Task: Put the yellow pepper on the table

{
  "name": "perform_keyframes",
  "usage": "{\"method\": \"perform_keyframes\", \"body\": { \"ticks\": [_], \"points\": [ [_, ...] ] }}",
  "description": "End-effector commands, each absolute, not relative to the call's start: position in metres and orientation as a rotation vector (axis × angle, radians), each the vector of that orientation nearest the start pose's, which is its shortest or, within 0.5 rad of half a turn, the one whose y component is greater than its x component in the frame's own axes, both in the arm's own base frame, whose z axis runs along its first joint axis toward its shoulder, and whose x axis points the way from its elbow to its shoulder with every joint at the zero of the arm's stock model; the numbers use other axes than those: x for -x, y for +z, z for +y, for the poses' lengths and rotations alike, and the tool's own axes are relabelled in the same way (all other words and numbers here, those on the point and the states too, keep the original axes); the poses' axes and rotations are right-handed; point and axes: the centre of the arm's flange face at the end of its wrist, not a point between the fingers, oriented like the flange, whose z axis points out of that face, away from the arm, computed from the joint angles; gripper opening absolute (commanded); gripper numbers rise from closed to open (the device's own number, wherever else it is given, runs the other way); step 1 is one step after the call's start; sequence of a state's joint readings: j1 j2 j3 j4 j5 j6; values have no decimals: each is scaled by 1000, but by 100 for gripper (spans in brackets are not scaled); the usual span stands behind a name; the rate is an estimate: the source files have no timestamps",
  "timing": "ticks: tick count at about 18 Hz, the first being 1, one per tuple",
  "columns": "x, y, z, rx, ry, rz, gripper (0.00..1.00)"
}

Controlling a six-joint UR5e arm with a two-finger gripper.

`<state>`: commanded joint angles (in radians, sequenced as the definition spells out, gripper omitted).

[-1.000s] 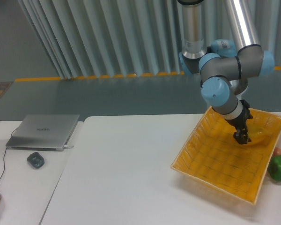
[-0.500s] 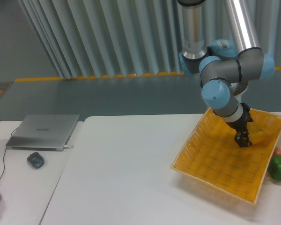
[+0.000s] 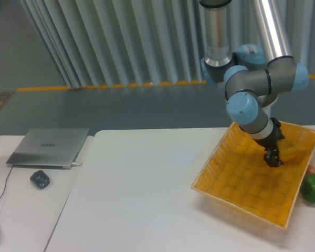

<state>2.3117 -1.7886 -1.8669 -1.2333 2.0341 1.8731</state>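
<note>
The yellow pepper (image 3: pixel 292 150) lies inside the yellow wicker basket (image 3: pixel 241 184), near its far right corner, and blends with the weave. My gripper (image 3: pixel 273 159) hangs low in the basket with its dark fingers just left of the pepper, touching it or nearly so. The fingers are small and dark here, so I cannot make out whether they stand apart or together. The basket rests on the right part of the white table (image 3: pixel 136 199).
A green pepper (image 3: pixel 314 187) sits on the table just right of the basket, with a reddish item (image 3: pixel 312 169) behind it. On the smaller desk at the left lie a grey laptop (image 3: pixel 48 147) and a small dark object (image 3: pixel 40 179).
The gripper has shifted slightly down, closer to the yellow pepper. The basket and both peppers have stayed put.
</note>
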Motion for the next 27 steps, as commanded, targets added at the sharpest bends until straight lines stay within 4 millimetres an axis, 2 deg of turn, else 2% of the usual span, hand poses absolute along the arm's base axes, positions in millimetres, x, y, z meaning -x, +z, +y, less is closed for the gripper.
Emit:
{"method": "perform_keyframes", "body": {
  "ticks": [1,5,8,17,21,25,26,27],
  "points": [
    [283,279,441,3032,-83,2000,74],
    [288,284,440,3037,-69,1984,60],
    [290,289,441,3037,-56,1975,60],
    [296,322,457,2945,4,1795,60],
    [315,346,449,2914,39,1663,61],
    [345,370,439,2878,81,1505,61],
    [352,372,436,2865,81,1473,62],
    [357,373,432,2866,82,1454,67]
  ]
}}
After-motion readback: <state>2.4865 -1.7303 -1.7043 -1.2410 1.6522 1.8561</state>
